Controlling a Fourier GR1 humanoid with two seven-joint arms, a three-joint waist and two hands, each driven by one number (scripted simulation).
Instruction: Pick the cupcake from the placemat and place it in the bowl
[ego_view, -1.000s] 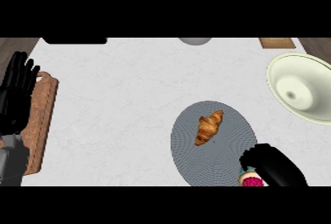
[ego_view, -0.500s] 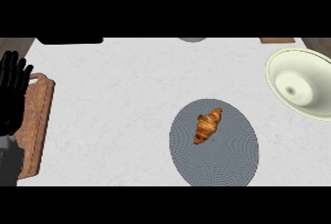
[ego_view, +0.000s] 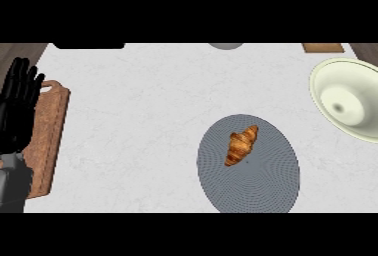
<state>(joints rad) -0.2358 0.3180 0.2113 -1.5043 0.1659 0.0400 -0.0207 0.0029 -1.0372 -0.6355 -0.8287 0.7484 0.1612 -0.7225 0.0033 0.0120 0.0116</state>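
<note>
Cupcake: none is to be seen anywhere in the frame, so its place cannot be told. On the grey oval placemat, lower centre-right, only a croissant is shown, its long axis running from lower left to upper right. The cream bowl is cut by the right edge, well apart from the placemat and up-right of it. The left hand is shown at the far left edge, fingers straight and upward, holding nothing, beside a wooden cutting board. The right hand is not shown. Pale marbled counter lies between.
</note>
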